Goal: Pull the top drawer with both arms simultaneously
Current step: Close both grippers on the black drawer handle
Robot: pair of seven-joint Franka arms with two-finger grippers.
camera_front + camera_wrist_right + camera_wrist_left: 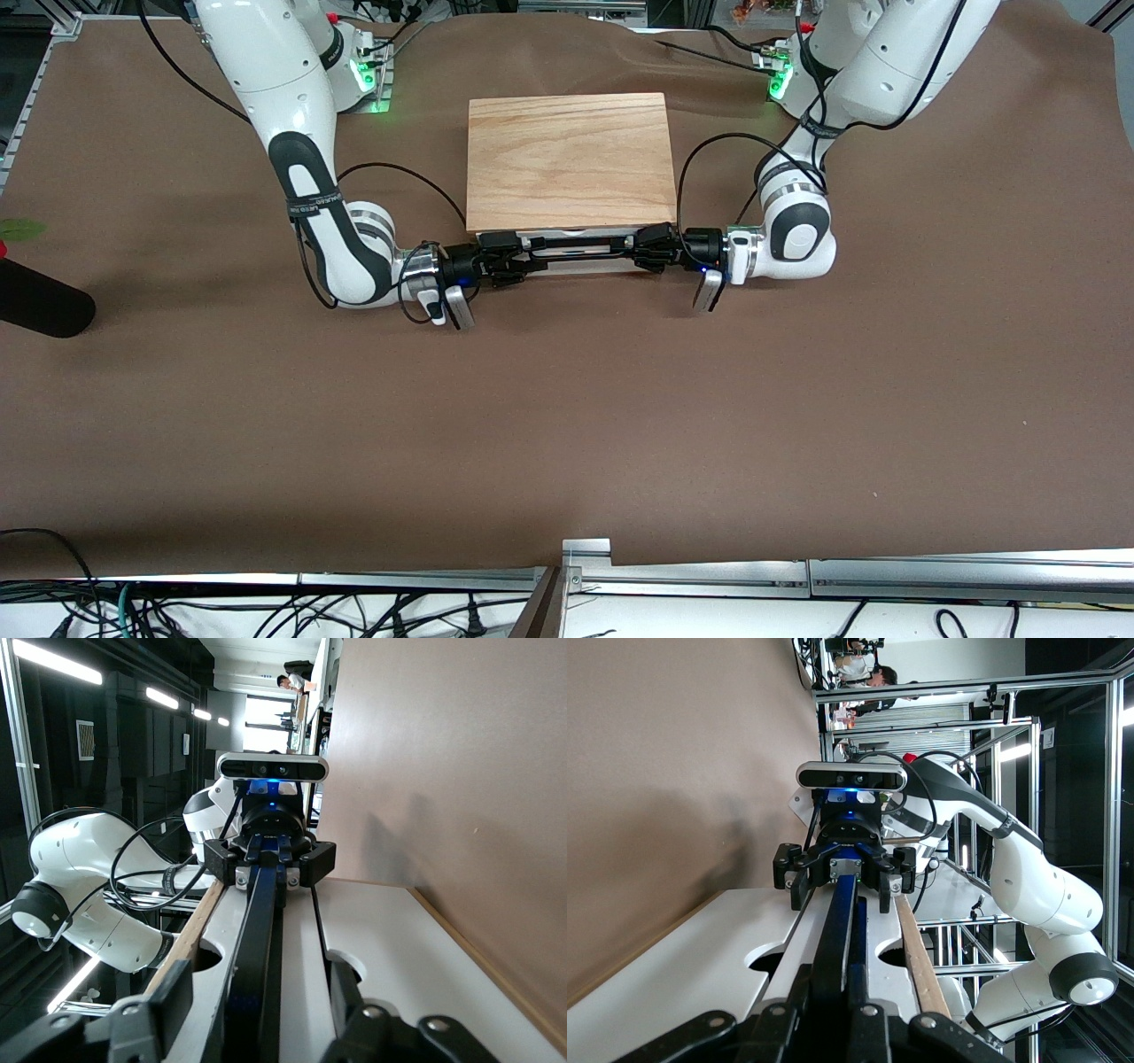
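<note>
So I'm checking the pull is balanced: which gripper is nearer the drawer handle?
Neither: the left gripper and the right gripper both sit in front of the top drawer's cutout handle, one on each side, level with each other.

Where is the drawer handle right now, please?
In the front view, the handle is a rounded cutout in the top drawer front, below the oak top, between the right end effector and left end effector.

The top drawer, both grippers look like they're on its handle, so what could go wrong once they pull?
1. The left gripper and right gripper come at the cutout handle from opposite sides; uneven pulling could skew and jam the top drawer.
2. The cutout's edge might slip from either gripper.
3. The cabinet may slide toward the camera.
</note>
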